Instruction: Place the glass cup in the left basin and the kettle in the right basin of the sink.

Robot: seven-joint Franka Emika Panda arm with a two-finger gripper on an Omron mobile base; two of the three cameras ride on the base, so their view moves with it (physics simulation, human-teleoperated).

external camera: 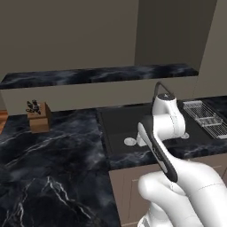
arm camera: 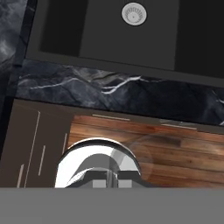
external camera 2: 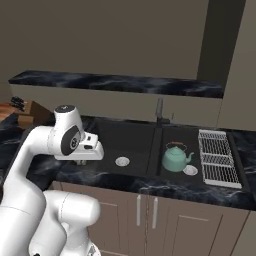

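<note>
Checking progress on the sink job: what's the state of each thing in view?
glass cup: off the counter, seemingly held in the gripper
gripper: shut
kettle: upright in the right basin
left basin: empty
cabinet doors: closed

A black marble counter [external camera: 53, 164] fills the left and near part of the scene. On its far left stands a wooden knife block [external camera: 39, 117] with dark handles sticking up. To the right, the black sink [external camera: 116, 128] is set into the counter; a round white drain [external camera: 130, 142] shows on its floor. The white arm [external camera: 166, 133] rises from the near right and covers much of the sink. Behind it the dark faucet [external camera: 158, 88] curves up. Right of the sink lies a white wire rack [external camera: 205, 118]. Along the far wall runs a dark marble shelf [external camera: 97, 74]. Below the sink's front edge are brown cabinet doors [external camera: 126, 195].
</note>
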